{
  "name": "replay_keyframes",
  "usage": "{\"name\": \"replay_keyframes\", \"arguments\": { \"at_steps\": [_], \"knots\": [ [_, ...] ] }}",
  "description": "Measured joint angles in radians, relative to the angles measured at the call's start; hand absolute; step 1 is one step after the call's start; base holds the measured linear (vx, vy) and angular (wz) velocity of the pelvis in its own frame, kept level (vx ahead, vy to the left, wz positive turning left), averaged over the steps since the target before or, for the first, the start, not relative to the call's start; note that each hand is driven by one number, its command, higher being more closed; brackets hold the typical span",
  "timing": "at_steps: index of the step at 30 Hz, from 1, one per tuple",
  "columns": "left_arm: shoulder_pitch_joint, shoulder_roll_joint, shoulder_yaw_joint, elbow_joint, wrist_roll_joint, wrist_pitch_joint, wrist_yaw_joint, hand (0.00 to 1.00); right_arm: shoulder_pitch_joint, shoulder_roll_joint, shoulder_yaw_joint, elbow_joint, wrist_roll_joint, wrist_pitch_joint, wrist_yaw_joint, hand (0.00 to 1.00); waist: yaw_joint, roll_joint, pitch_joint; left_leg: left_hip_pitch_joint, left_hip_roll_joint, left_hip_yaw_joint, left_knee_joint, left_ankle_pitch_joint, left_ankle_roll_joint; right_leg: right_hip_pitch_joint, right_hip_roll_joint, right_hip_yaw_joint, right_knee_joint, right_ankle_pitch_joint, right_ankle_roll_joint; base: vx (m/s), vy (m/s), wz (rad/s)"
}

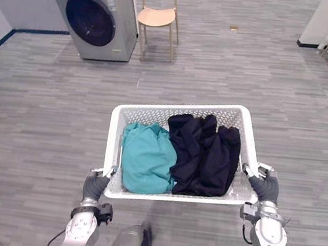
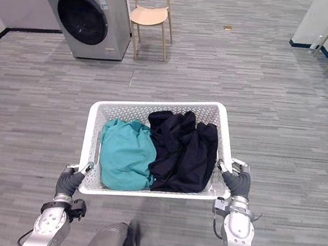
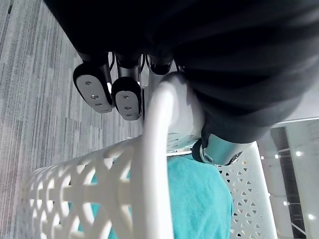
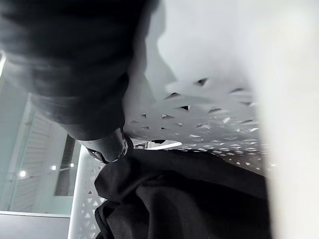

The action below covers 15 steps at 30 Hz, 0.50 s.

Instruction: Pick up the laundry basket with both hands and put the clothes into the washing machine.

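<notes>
Since the laundry basket (image 1: 146, 116) is a rigid white plastic lattice with a rolled rim, it should carry stiffly and without sag. The load in it looks light, being soft cloth only. The best hold, in my judgement, is at the short ends on the rim handles, one per side, so the weight rides level. The smooth plastic could slip in a loose grasp, and a tilt would let the cloth slide toward the lower end.

Left robot hand (image 1: 95, 186): closed round the basket's left end handle. Its wrist view shows dark-tipped fingers (image 3: 93, 89) curled on the outside of the rim and the thumb (image 3: 217, 151) hooked inside.

Right robot hand (image 1: 264, 186): clasped on the right end handle, with the thumb (image 4: 107, 147) pressed over the inner wall.

Position: the basket hangs between the two robot hands, roughly level, and appears lifted clear of the floor (image 1: 38, 128).

Contents: a teal garment (image 1: 146, 157) is bunched nearer the left robot hand. A dark garment (image 1: 206, 154) is heaped nearer the right robot hand. The two touch at the middle, and neither overhangs the rim.

Washing machine (image 1: 93, 15): well ahead of the left robot hand and well apart from the basket, its round door appearing shut. A wooden chair (image 1: 157, 16) stands just beside it.
</notes>
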Motion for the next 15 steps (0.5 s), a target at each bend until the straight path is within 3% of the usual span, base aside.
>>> {"name": "replay_keyframes", "arguments": {
  "at_steps": [1, 2, 3, 4, 5, 6, 7, 8, 9, 10, 12, 13, 14, 15],
  "knots": [
    [0.002, 0.001, -0.001, 0.0, 0.007, 0.008, 0.0, 1.0, -0.011, 0.0, 0.001, 0.038, 0.001, 0.001, 0.0, 1.0, 0.018, -0.014, -0.006, 0.016, -0.029, 0.009, 0.002, 0.123, 0.06, 0.064, -0.028, 0.019, -0.018, -0.021, 0.042, 0.63, 0.241, -0.31],
    [0.003, 0.001, -0.001, 0.0, 0.012, 0.009, 0.0, 1.0, -0.012, 0.0, 0.001, 0.045, 0.001, 0.001, 0.0, 1.0, 0.02, -0.022, -0.016, 0.029, -0.051, 0.002, 0.005, 0.157, 0.113, 0.078, -0.051, 0.021, -0.024, -0.032, 0.064, 0.68, 0.247, -0.2],
    [0.002, 0.001, 0.0, -0.001, 0.018, 0.009, 0.0, 1.0, -0.016, -0.001, 0.0, 0.054, 0.001, -0.001, 0.0, 1.0, 0.015, -0.041, -0.017, 0.031, -0.071, 0.008, 0.029, 0.152, 0.202, 0.086, -0.075, 0.021, -0.021, -0.042, 0.092, 0.59, 0.195, -0.04],
    [0.002, 0.0, -0.001, 0.002, 0.025, 0.011, 0.0, 1.0, -0.03, -0.001, -0.002, 0.078, -0.002, -0.002, 0.001, 1.0, 0.009, -0.063, -0.008, 0.022, -0.081, 0.039, 0.119, 0.091, 0.25, 0.082, -0.109, 0.026, 0.048, -0.053, 0.125, 0.71, 0.238, -0.18],
    [0.006, 0.0, -0.003, 0.011, 0.027, 0.017, 0.0, 1.0, -0.035, 0.002, -0.001, 0.103, -0.004, -0.002, 0.005, 1.0, 0.018, -0.068, -0.006, 0.028, -0.076, 0.062, 0.184, 0.044, 0.255, 0.048, -0.128, 0.041, 0.171, -0.061, 0.14, 0.79, 0.288, -0.38],
    [0.014, 0.012, -0.007, 0.022, 0.028, 0.024, 0.0, 1.0, -0.034, 0.006, 0.001, 0.127, -0.012, 0.001, 0.01, 1.0, 0.02, -0.085, -0.006, 0.08, -0.09, 0.082, 0.2, -0.01, 0.255, -0.043, -0.166, 0.041, 0.435, -0.058, 0.194, 0.63, 0.238, -0.41],
    [0.016, 0.021, -0.009, 0.028, 0.028, 0.024, -0.001, 1.0, -0.033, 0.012, 0.001, 0.134, -0.016, 0.001, 0.011, 1.0, 0.015, -0.091, -0.007, 0.118, -0.104, 0.078, 0.186, -0.046, 0.258, -0.099, -0.196, 0.035, 0.595, -0.031, 0.233, 0.63, 0.246, -0.18],
    [0.01, 0.036, -0.011, 0.032, 0.029, 0.025, -0.001, 1.0, -0.031, 0.022, -0.002, 0.143, -0.022, 0.001, 0.009, 1.0, -0.008, -0.103, -0.006, 0.191, -0.141, 0.063, 0.158, -0.12, 0.274, -0.204, -0.253, 0.011, 0.86, -0.01, 0.213, 0.52, 0.18, 0.14],
    [0.006, 0.046, -0.009, 0.034, 0.03, 0.027, 0.0, 1.0, -0.031, 0.035, -0.002, 0.156, -0.023, 0.001, 0.006, 1.0, -0.024, -0.113, -0.005, 0.242, -0.163, 0.058, 0.141, -0.142, 0.281, -0.264, -0.288, 0.006, 0.979, -0.042, 0.162, 0.76, 0.2, 0.14],
    [0.007, 0.059, -0.009, 0.04, 0.038, 0.029, 0.0, 1.0, -0.034, 0.042, -0.001, 0.18, -0.024, 0.001, 0.006, 1.0, -0.036, -0.106, -0.005, 0.319, -0.171, 0.057, 0.093, -0.162, 0.28, -0.332, -0.294, -0.017, 1.017, -0.075, 0.115, 0.71, 0.132, 0.01],
    [0.003, 0.066, -0.009, 0.04, 0.047, 0.031, 0.0, 1.0, -0.03, 0.042, 0.001, 0.189, -0.023, 0.0, 0.009, 1.0, -0.039, -0.087, -0.006, 0.42, -0.168, 0.053, 0.009, -0.171, 0.271, -0.435, -0.283, -0.084, 0.939, -0.121, 0.088, 0.64, 0.094, -0.1],
    [-0.012, 0.076, -0.011, 0.046, 0.047, 0.031, 0.0, 1.0, -0.031, 0.04, 0.001, 0.189, -0.022, -0.002, 0.009, 1.0, -0.041, -0.076, 0.0, 0.482, -0.164, 0.041, -0.047, -0.176, 0.263, -0.505, -0.252, -0.113, 0.83, -0.132, 0.07, 0.58, 0.033, 0.15],
    [-0.024, 0.079, -0.011, 0.055, 0.047, 0.031, -0.001, 1.0, -0.031, 0.038, 0.0, 0.189, -0.021, -0.002, 0.01, 1.0, -0.057, -0.066, 0.003, 0.521, -0.153, 0.024, -0.079, -0.182, 0.249, -0.537, -0.213, -0.119, 0.676, -0.119, 0.071, 0.7, -0.001, 0.51],
    [-0.034, 0.084, -0.011, 0.067, 0.047, 0.031, -0.001, 1.0, -0.03, 0.041, 0.001, 0.189, -0.02, -0.002, 0.01, 1.0, -0.078, -0.066, 0.003, 0.568, -0.146, -0.003, -0.106, -0.193, 0.227, -0.549, -0.174, -0.112, 0.411, -0.027, 0.097, 0.59, -0.04, 0.67]
  ]
}}
